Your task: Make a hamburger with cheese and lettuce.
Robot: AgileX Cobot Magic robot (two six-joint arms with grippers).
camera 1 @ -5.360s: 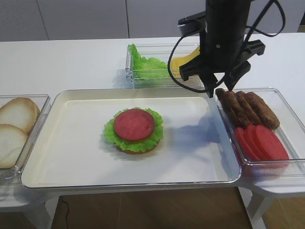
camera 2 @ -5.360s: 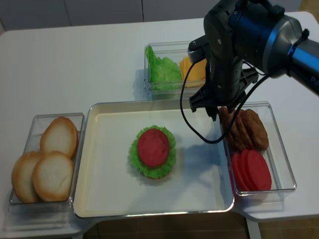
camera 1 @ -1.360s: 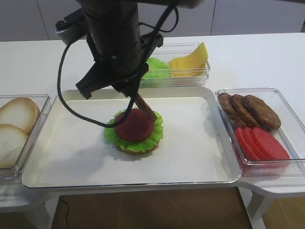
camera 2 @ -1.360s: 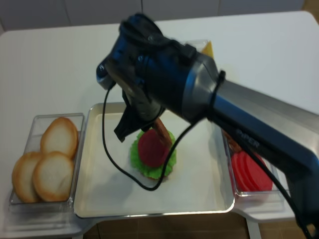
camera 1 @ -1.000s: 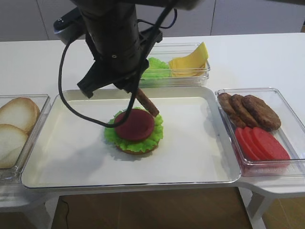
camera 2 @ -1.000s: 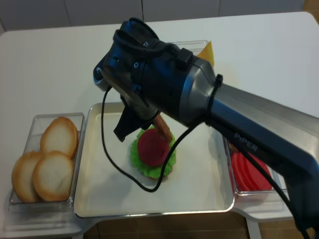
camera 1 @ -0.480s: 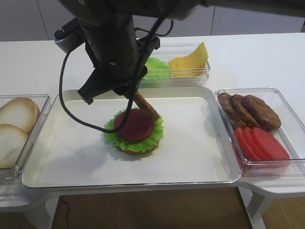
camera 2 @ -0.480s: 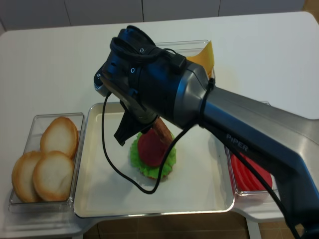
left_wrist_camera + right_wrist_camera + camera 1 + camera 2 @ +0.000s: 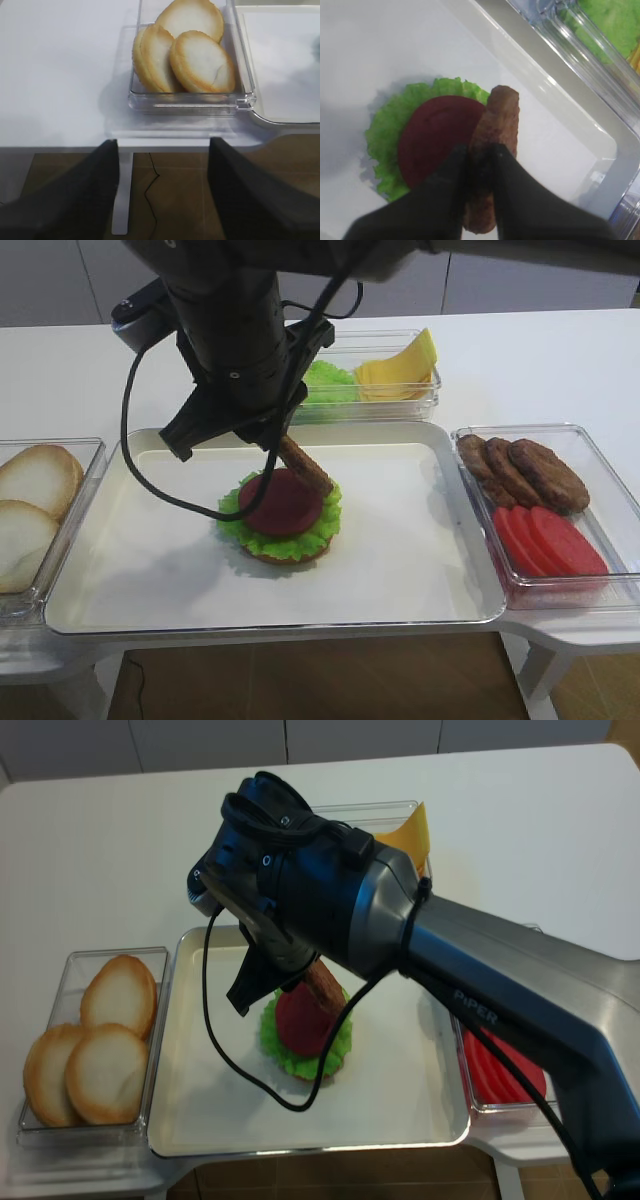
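The hamburger [image 9: 280,518] sits mid-tray as a tan bun base, frilly green leaf and red round slice [image 9: 437,137]. My right gripper [image 9: 283,445] is shut on a brown patty [image 9: 306,466], held tilted with its lower end over the red slice's right edge. In the right wrist view the gripper [image 9: 480,152] pinches the patty [image 9: 500,117] edge-on. Yellow cheese [image 9: 400,372] and loose lettuce [image 9: 325,382] lie in the clear bin at the back. My left gripper [image 9: 162,150] is open and empty, out past the table's edge in front of the bun bin.
The white tray [image 9: 420,570] holds the stack. Pale bun halves [image 9: 35,485] fill the left bin, also in the left wrist view [image 9: 200,62]. The right bin holds brown patties [image 9: 525,470] and red slices [image 9: 550,540]. The right arm [image 9: 330,890] spans the tray.
My right gripper took a patty from the right bin and carried it left to the hamburger. Over the last second it has shifted only slightly above the red slice.
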